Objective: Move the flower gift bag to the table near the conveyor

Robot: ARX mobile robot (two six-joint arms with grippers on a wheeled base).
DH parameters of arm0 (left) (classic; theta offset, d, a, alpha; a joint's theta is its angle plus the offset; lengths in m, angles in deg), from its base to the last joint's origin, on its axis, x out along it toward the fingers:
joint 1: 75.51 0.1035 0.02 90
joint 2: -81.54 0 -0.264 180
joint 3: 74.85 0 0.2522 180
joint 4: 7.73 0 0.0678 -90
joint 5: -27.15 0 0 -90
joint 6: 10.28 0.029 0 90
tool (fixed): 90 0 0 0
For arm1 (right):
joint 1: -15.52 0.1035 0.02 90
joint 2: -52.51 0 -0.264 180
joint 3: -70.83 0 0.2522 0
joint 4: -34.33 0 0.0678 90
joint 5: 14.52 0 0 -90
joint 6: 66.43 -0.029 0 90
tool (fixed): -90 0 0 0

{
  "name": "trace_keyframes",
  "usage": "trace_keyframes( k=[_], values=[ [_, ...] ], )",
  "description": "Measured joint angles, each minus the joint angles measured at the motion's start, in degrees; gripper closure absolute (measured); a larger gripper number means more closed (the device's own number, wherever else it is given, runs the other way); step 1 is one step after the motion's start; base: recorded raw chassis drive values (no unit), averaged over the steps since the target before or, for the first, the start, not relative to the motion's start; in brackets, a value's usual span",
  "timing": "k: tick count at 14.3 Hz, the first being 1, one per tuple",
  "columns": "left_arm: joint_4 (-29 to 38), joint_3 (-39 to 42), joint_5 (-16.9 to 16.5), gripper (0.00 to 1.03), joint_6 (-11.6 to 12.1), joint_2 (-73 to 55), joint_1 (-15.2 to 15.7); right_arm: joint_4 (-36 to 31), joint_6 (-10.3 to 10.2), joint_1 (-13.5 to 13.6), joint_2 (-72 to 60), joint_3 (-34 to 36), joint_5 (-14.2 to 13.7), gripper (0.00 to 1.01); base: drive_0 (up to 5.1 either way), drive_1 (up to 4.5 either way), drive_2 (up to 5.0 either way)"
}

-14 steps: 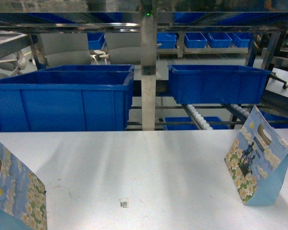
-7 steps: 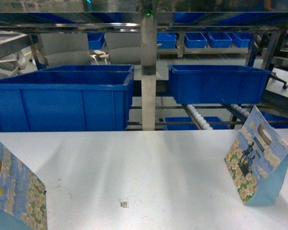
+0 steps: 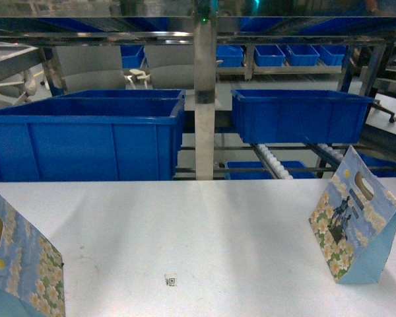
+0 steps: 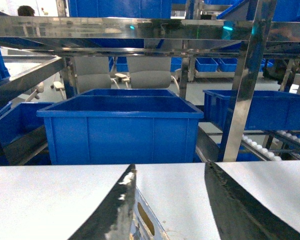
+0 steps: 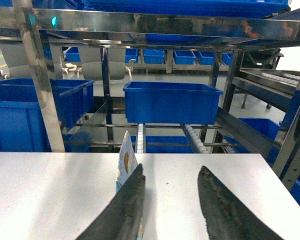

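Note:
Two flower gift bags stand on the white table (image 3: 198,224): one at the near left edge (image 3: 20,264), one at the right (image 3: 353,228). Both are pale blue with white flowers and a cut-out handle. Neither gripper shows in the head view. In the left wrist view my left gripper (image 4: 170,166) is open, and the left bag's top (image 4: 147,225) sits between the fingers, close against the left one. My right gripper (image 5: 171,168) is also open; the right bag (image 5: 126,160) stands just beyond its left finger, partly hidden by it. The conveyor (image 3: 274,162), a steel frame with white rollers, runs behind the table.
Large blue bins (image 3: 86,135) (image 3: 297,115) sit on the racking behind the table's far edge. A steel upright post (image 3: 204,99) stands at centre. A small QR sticker (image 3: 170,281) lies on the table. Smaller blue bins (image 3: 284,54) line a far shelf.

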Motion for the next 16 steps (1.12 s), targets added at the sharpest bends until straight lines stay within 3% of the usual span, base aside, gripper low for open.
trace_keyframes(
  k=[2,3,4,5,7,8,10,12,16],
  values=[
    [-2.6,0.0,-3.6,0.88,0.0,3.1,3.4,1.5,0.0,-0.1,2.7,0.8,0.0,0.91,0.0,0.0,0.0],
    [-10.1,0.0,-4.7,1.01,0.0,7.9,4.6,2.2,0.2,-0.1,3.8,1.2,0.0,0.99,0.0,0.0,0.0],
    [-13.5,0.0,-11.0,1.01,0.2,12.9,10.0,3.1,0.2,0.0,5.0,1.6,0.0,0.99,0.0,0.0,0.0],
    [-13.7,0.0,-12.5,1.01,0.3,13.0,12.2,3.4,0.2,-0.1,7.6,3.1,0.1,0.99,0.0,0.0,0.0],
    [-13.4,0.0,-12.6,1.01,0.3,13.0,12.1,15.9,0.2,-0.3,19.3,3.1,0.0,0.99,0.0,0.0,0.0],
    [-13.6,0.0,-12.6,0.87,0.3,13.0,12.1,15.6,0.2,-0.3,19.4,3.1,0.0,0.8,0.0,0.0,0.0],
    [-13.5,0.0,-12.6,0.69,0.3,13.0,12.1,15.5,0.2,-0.3,19.4,3.1,0.0,0.62,0.0,0.0,0.0],
    [-13.5,0.0,-12.6,0.44,0.3,13.0,12.1,15.5,0.2,-0.3,19.4,3.1,0.0,0.36,0.0,0.0,0.0],
    [-13.5,0.0,-12.6,0.28,0.3,13.0,12.1,15.5,0.2,-0.3,19.4,3.1,0.0,0.2,0.0,0.0,0.0]
  ],
)
